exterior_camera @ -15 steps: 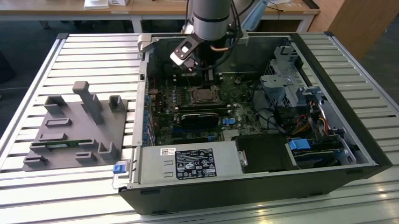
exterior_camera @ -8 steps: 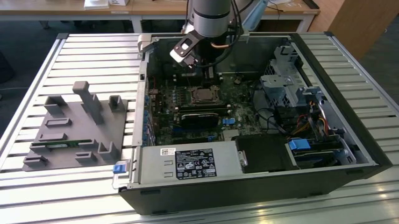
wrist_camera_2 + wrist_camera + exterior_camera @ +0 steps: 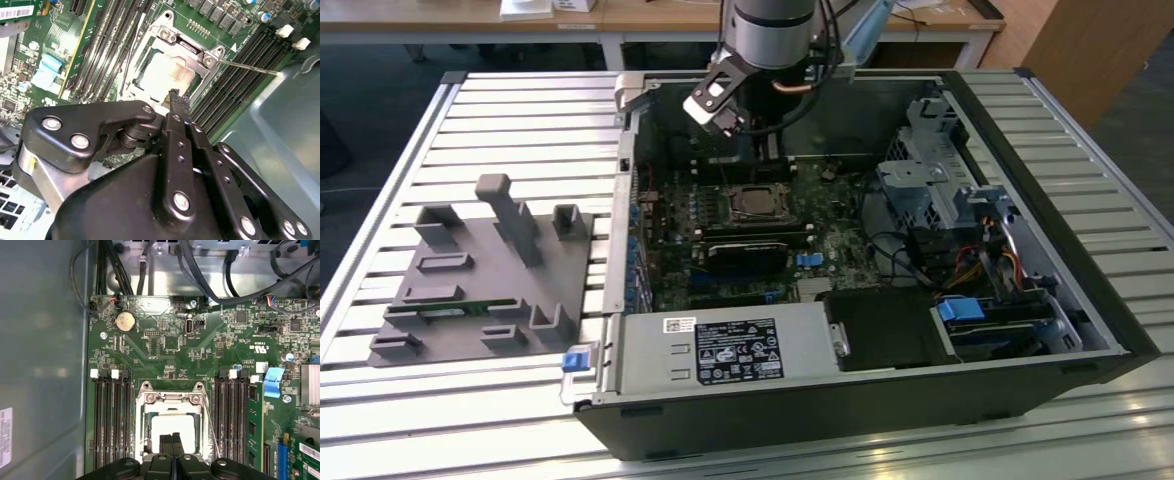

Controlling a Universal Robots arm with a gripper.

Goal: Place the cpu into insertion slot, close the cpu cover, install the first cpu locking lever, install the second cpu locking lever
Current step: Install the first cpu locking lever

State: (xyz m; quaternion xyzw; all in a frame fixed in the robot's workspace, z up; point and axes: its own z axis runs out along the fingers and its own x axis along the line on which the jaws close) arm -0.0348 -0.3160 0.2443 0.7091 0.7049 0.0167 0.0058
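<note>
One cpu (image 3: 172, 422) edge hidden behind claw (image 3: 172, 437), tips pressed together, empty; cpu cover (image 3: 142, 414) down around it.

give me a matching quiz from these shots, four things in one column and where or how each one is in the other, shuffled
1 cpu
2 cpu cover
3 gripper
4 grey fixture block

a on the slatted table, outside the case
b shut, hanging over the chip
c silver frame lying flat over the chip
d pale top showing through the frame

Pairs: 1-d, 2-c, 3-b, 4-a
</note>
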